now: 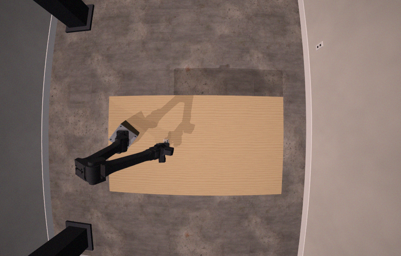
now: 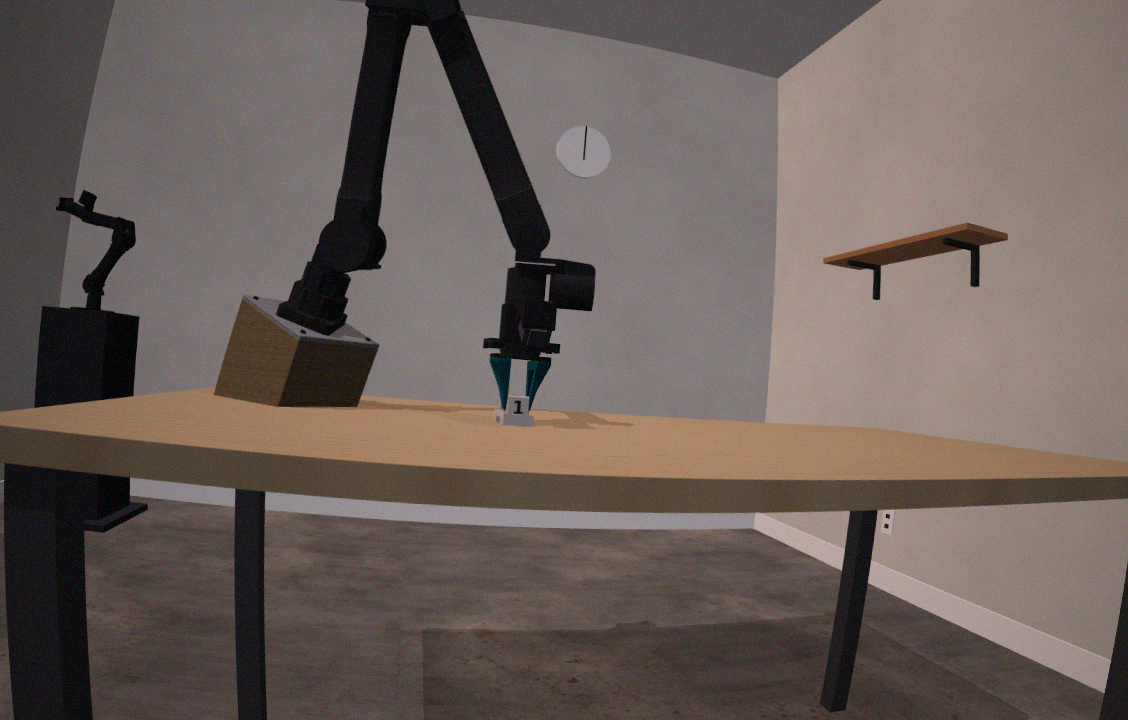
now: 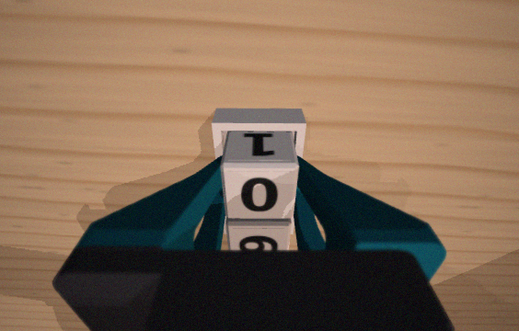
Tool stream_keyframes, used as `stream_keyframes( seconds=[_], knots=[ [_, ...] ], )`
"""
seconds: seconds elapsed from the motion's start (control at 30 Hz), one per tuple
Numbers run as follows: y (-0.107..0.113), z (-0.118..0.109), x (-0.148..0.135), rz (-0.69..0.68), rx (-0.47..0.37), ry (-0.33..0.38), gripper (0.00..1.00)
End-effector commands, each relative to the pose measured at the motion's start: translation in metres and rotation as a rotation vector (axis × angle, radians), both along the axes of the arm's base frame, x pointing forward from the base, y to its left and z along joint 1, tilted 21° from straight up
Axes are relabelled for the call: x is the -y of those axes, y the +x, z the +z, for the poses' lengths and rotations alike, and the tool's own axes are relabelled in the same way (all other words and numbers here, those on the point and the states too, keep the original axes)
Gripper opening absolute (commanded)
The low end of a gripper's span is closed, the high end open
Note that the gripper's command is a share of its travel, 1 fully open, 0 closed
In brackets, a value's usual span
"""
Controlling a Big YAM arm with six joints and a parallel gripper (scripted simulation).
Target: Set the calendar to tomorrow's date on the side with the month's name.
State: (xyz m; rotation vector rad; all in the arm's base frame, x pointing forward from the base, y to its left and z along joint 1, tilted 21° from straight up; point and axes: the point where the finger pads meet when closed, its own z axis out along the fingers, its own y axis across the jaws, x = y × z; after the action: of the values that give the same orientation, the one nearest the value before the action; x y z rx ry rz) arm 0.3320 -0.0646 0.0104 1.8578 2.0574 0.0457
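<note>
A small white tray (image 3: 259, 120) lies on the wooden table, also seen in the side view (image 2: 514, 419) and from above (image 1: 165, 140). My gripper (image 3: 259, 166) points straight down over it, its teal fingers shut on the far white cube (image 3: 259, 176). That cube shows 0 on top and 1 on its far side, which the side view reads upright (image 2: 517, 405). The cube sits at the tray's rim height, seemingly a little raised. A second cube (image 3: 258, 236) lies just nearer the wrist with a 6 or 9 on top, mostly hidden by the gripper body. The month's name is not visible.
My arm's tilted wooden base block (image 2: 295, 362) stands on the table's left part, behind the tray. A black pedestal with a small arm (image 2: 85, 340) stands off the table at the left. A wall shelf (image 2: 913, 246) hangs at the right.
</note>
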Motion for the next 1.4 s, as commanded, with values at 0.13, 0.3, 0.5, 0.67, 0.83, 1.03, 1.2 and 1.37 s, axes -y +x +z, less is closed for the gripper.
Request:
stream_keyframes(
  seconds=[0.13, 0.3, 0.5, 0.67, 0.83, 1.03, 1.2, 1.37],
  knots=[
    [0.005, 0.004, 0.003, 0.007, 0.017, -0.006, 0.31],
    [0.005, 0.004, 0.003, 0.007, 0.017, -0.006, 0.39],
    [0.005, 0.004, 0.003, 0.007, 0.017, -0.006, 0.43],
    [0.005, 0.004, 0.003, 0.007, 0.017, -0.006, 0.47],
    [0.005, 0.004, 0.003, 0.007, 0.017, -0.006, 0.47],
    [0.005, 0.013, 0.000, 0.013, 0.021, -0.007, 0.47],
    [0.012, 0.035, -0.006, 0.005, 0.050, -0.005, 0.47],
    [0.006, 0.060, -0.011, 0.004, 0.054, -0.005, 0.47]
  ],
)
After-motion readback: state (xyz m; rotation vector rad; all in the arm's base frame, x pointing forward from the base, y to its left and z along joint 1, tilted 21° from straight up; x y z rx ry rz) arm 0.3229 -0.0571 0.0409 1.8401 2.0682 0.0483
